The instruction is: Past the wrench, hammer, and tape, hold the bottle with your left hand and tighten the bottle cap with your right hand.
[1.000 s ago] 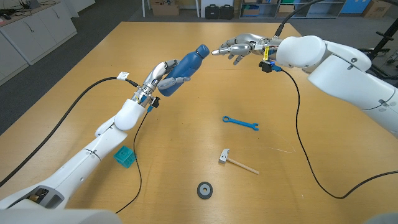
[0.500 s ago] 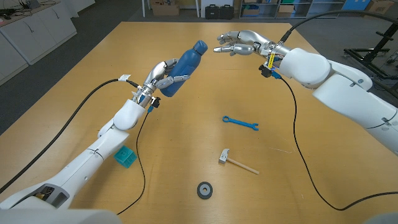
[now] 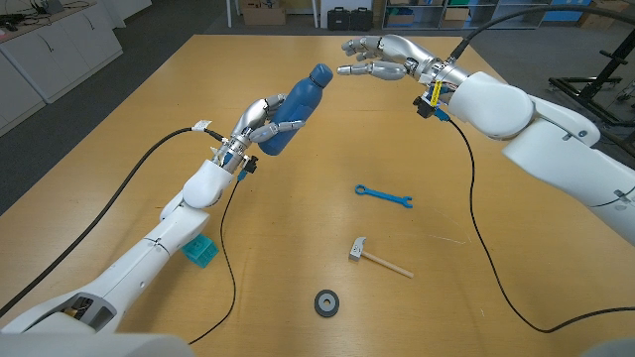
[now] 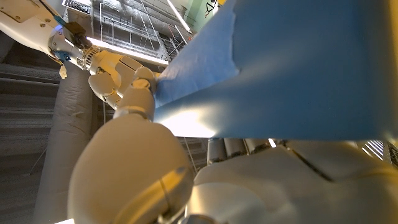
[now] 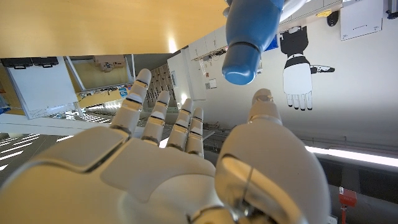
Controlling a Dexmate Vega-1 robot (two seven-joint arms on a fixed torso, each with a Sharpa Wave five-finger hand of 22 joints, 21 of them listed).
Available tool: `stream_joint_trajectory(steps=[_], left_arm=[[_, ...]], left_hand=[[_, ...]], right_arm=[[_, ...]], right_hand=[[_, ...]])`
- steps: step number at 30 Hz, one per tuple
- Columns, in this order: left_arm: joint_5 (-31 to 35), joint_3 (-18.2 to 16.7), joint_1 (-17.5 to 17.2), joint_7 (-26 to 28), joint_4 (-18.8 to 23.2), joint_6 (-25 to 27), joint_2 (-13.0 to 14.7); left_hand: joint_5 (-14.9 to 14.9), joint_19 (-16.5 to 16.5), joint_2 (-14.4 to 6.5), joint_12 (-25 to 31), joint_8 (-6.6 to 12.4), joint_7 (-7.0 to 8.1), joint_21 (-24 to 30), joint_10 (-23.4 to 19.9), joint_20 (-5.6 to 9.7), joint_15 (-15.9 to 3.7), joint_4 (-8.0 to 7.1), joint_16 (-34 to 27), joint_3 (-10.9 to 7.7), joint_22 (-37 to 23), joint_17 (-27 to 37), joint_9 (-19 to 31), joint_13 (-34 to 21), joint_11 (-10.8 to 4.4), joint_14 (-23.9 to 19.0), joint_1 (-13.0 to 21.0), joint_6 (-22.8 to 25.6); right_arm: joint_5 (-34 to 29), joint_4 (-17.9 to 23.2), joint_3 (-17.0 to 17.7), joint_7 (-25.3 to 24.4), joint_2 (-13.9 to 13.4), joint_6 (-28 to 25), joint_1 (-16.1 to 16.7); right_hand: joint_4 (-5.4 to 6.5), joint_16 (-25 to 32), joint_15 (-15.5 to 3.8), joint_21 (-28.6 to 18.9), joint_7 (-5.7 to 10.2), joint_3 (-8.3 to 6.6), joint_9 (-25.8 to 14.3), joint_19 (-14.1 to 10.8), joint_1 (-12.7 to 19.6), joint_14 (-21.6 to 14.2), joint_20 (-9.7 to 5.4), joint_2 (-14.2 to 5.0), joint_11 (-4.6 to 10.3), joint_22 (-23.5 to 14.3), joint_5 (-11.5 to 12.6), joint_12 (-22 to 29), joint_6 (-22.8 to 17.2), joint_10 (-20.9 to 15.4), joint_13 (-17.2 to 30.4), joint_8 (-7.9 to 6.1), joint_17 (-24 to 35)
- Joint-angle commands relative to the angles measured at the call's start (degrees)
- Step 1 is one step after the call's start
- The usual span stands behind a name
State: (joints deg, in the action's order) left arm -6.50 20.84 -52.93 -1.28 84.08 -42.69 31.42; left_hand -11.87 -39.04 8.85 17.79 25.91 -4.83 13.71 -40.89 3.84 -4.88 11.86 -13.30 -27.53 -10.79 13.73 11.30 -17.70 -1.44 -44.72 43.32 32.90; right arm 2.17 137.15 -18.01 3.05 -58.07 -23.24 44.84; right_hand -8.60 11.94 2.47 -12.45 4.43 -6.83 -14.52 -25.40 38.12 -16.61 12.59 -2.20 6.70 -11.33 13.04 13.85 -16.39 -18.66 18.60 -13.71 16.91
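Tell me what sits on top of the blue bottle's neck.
A blue cap, matching the blue bottle held tilted in the left hand. The open right hand hovers near it, not touching. The thread beneath the cap is covered.

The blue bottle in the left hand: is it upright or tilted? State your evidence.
Tilted. The blue bottle slants in the left hand, lifted off the table, its cap end pointing toward the open right hand.

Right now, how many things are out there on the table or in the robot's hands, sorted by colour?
Blue: 2, the bottle held up by the left hand and the wrench on the table.
Teal: 1, the small block.
Dark grey: 1, the roll of tape.
Metal and wood: 1, the hammer.
Total: 5.
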Motion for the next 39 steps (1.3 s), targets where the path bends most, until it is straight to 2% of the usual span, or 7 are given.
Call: stream_joint_trajectory(steps=[1, 11, 21, 23, 27, 31, 39], left_arm=[[0.31, 0.05, -0.09, -0.93, -0.44, -0.73, -0.47], [0.49, 0.03, 0.25, -1.31, -0.45, -0.59, -0.66], [0.75, -0.21, 0.3, -1.11, -0.31, -0.36, -0.85], [0.75, -0.29, 0.2, -1.04, -0.15, -0.19, -0.81], [0.74, -0.37, 0.08, -0.98, -0.02, 0.06, -0.77], [0.71, -0.35, 0.06, -1.0, -0.09, 0.0, -0.82], [0.9, -0.36, -0.02, -0.9, 0.02, 0.0, -0.87]], left_hand=[[-0.26, 0.08, -10.33, 0.33, 0.29, 11.92, 0.01, -8.44, 7.83, -8.73, -2.11, -0.22, -1.84, -0.28, 0.09, 0.26, -0.27, -7.69, -0.62, 9.72, 13.2], [-0.26, 0.01, -10.38, 0.32, 0.26, 11.96, 0.04, -8.61, 7.82, -8.73, -2.12, -0.25, -1.76, -0.3, 0.15, 0.25, -0.38, -7.73, -0.77, 9.79, 13.18], [-0.25, 0.0, -10.44, 0.21, 0.25, 11.98, 0.05, -8.54, 7.83, -8.72, -2.17, -0.24, -1.68, -0.32, 0.21, 0.25, -0.49, -7.64, -0.85, 9.8, 13.23], [-0.24, -0.01, -10.44, 0.19, 0.22, 12.01, 0.05, -8.53, 7.82, -8.72, -2.17, -0.23, -1.66, -0.32, 0.21, 0.25, -0.51, -7.67, -0.86, 9.8, 13.18], [-0.24, -0.03, -10.48, 0.17, 0.26, 11.95, 0.06, -8.55, 7.82, -8.71, -2.19, -0.22, -1.64, -0.33, 0.23, 0.26, -0.55, -7.66, -0.87, 9.81, 13.3], [-0.25, -0.05, -10.56, 0.09, 0.23, 11.92, 0.07, -8.49, 7.82, -8.71, -2.21, -0.19, -1.61, -0.34, 0.25, 0.26, -0.62, -7.77, -0.88, 9.82, 13.27], [-0.25, -0.09, -10.62, 0.05, 0.22, 11.91, 0.09, -8.58, 7.8, -8.7, -2.24, -0.15, -1.55, -0.35, 0.29, 0.26, -0.72, -7.89, -0.89, 9.82, 13.33]], right_arm=[[-1.59, 0.68, -2.08, 4.35, -0.11, -2.25, -4.2], [-2.47, 2.0, -5.02, 11.56, -1.21, -6.88, -9.77], [-3.3, 2.2, -6.93, 16.13, -1.37, -8.33, -12.8], [-3.18, 2.08, -6.94, 16.67, -1.27, -8.33, -13.01], [-3.88, 2.23, -7.23, 16.8, -1.02, -9.18, -13.2], [-5.04, 2.26, -7.78, 16.62, -0.8, -9.95, -13.41], [-7.4, 2.85, -8.5, 16.5, -0.66, -11.23, -13.43]], right_hand=[[-0.25, 0.64, -0.37, -0.07, 0.72, -0.57, -0.29, -0.15, 1.0, -1.26, -0.14, 0.12, 0.82, -0.22, 0.45, 1.18, -1.92, -1.82, -0.02, -0.99, 0.13], [-0.15, 0.95, -0.89, -0.19, 0.97, -0.67, -0.38, -0.42, 1.25, -1.74, -0.12, 0.29, 1.17, -0.24, 0.51, 2.03, -3.83, -4.05, -0.11, -1.7, 0.14], [0.06, 1.41, -0.72, -0.13, 1.21, -0.62, -0.39, -0.29, 1.09, -2.65, -0.1, 0.4, 1.43, -0.25, 0.5, 2.46, -3.87, -5.41, -0.23, -1.63, 0.17], [0.03, 1.35, 0.02, -0.13, 1.02, -0.65, -0.37, -0.26, 1.19, -2.53, -0.11, 0.5, 1.24, -0.25, 0.51, 2.25, -3.32, -5.05, -0.34, -1.36, 0.15], [0.02, 1.51, 0.21, -0.15, 0.71, -0.7, -0.37, -0.31, 1.32, -2.95, -0.12, 0.55, 1.3, -0.26, 0.55, 2.25, -3.25, -5.21, -0.45, -1.29, 0.12], [0.0, 2.07, -0.42, -0.41, 0.54, -0.84, -0.38, -0.93, 1.62, -4.5, -0.19, 0.6, 1.34, -0.28, 0.64, 2.7, -4.43, -6.64, -0.67, -1.68, 0.04], [-0.21, 2.8, -1.59, -1.0, 2.0, -1.37, -0.31, -2.55, 2.75, -6.66, -0.24, 0.57, 2.42, -0.31, 0.93, 3.79, -6.98, -10.29, -1.11, -2.42, -0.23]])
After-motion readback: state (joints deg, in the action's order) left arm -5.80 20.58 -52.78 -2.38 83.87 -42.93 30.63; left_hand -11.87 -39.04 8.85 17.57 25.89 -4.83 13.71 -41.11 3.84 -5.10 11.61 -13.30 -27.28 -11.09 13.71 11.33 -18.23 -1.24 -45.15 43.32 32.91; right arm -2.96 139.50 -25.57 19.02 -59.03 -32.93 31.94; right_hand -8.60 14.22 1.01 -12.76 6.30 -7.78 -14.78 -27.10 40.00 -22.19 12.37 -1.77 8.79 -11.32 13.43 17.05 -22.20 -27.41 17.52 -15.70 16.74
